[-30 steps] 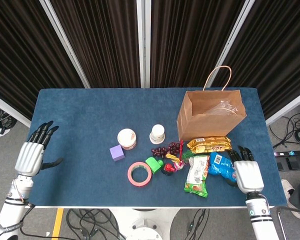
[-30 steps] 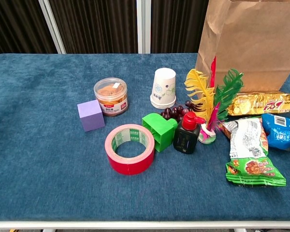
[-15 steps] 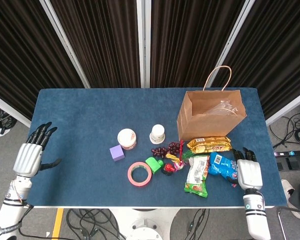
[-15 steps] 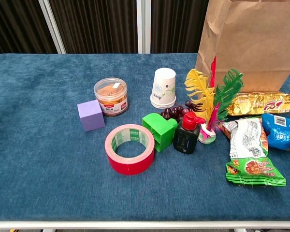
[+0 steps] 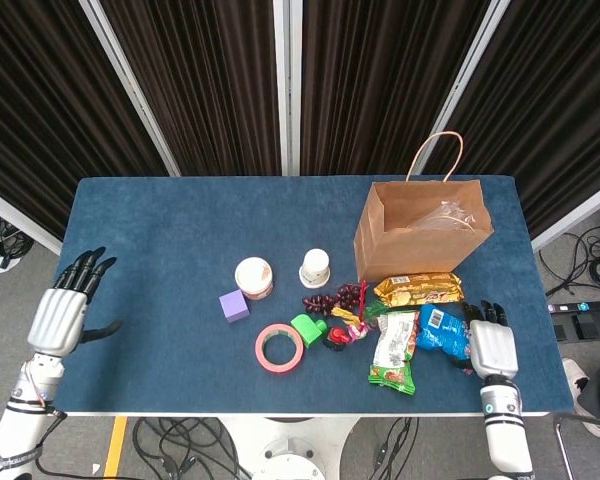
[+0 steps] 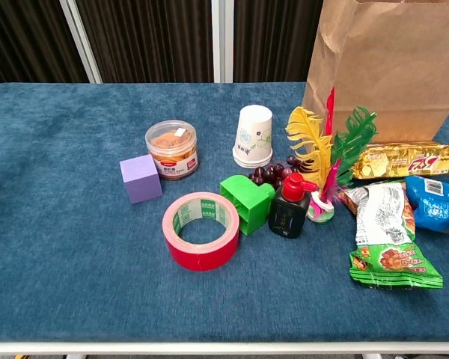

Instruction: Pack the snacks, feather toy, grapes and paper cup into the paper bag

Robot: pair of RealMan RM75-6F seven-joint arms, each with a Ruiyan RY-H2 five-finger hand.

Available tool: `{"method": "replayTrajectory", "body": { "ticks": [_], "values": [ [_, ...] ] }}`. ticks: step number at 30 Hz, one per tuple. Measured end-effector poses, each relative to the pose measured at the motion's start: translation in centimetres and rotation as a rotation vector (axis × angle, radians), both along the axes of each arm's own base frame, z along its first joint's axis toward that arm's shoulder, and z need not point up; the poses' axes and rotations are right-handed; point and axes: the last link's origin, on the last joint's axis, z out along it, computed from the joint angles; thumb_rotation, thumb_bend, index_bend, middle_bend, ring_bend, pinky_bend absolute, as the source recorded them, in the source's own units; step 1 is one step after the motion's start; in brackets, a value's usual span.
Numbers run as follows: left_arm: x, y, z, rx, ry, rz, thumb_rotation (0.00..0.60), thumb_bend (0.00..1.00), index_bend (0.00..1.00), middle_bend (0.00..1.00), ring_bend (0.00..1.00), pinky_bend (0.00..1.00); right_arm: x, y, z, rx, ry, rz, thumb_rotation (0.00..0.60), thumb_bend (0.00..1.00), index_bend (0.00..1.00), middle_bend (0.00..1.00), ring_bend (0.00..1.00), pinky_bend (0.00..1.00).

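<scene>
While the paper bag [image 5: 421, 236] is stood upright and open at the back right of the blue table [image 5: 170, 240], nothing of the task is seen to be packed in it. Just in front of the bag a gold snack packet [image 6: 408, 159] is laid flat, with a blue snack packet [image 6: 436, 204] and a green-and-white snack packet [image 6: 385, 235] nearer the front edge. The feather toy [image 6: 328, 161] is stood upright between the snacks and a small dark bottle with a red cap [image 6: 289, 207]. The grapes [image 6: 271, 174] are heaped just behind that bottle, and the paper cup [image 6: 253, 135] is set upside down just behind them. A round jar [image 6: 171, 149], a purple cube [image 6: 141, 179], a red tape roll [image 6: 200, 229] and a green block [image 6: 245, 202] are spread to the left. The left hand [image 5: 66, 307] is held off the left table edge, fingers apart and holding nothing. The right hand [image 5: 488, 342] is placed just beside the blue packet, fingers straight, with nothing gripped.
</scene>
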Motion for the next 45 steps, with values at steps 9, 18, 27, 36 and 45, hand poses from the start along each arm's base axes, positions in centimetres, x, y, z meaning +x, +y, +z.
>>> {"method": "replayTrajectory", "body": {
  "ticks": [9, 18, 27, 36, 45],
  "values": [
    [-0.2, 0.0, -0.1, -0.003, -0.002, 0.005, 0.600, 0.14, 0.16, 0.14, 0.05, 0.18, -0.5, -0.4, -0.7, 0.017, -0.011, -0.042, 0.600, 0.00, 0.16, 0.21, 0.06, 0.06],
    [-0.2, 0.0, -0.1, -0.005, 0.006, 0.005, 0.600, 0.14, 0.16, 0.14, 0.05, 0.18, -0.3, -0.9, -1.4, 0.052, -0.034, -0.061, 0.600, 0.00, 0.16, 0.22, 0.06, 0.07],
    [0.2, -0.1, -0.3, -0.009, 0.017, -0.008, 0.600, 0.14, 0.16, 0.14, 0.05, 0.18, -0.7, -1.2, -1.8, 0.066, -0.030, -0.088, 0.600, 0.00, 0.17, 0.25, 0.08, 0.13],
    [0.8, 0.5, -0.5, -0.022, 0.025, -0.026, 0.600, 0.14, 0.16, 0.14, 0.05, 0.18, -0.6, -1.6, -2.1, 0.086, -0.043, -0.084, 0.600, 0.04, 0.33, 0.31, 0.20, 0.28],
    [0.6, 0.5, -0.4, -0.019, 0.007, -0.018, 0.600, 0.14, 0.16, 0.14, 0.05, 0.18, -0.4, -1.8, -2.3, 0.091, -0.056, -0.086, 0.600, 0.19, 0.60, 0.49, 0.41, 0.54]
  ]
}}
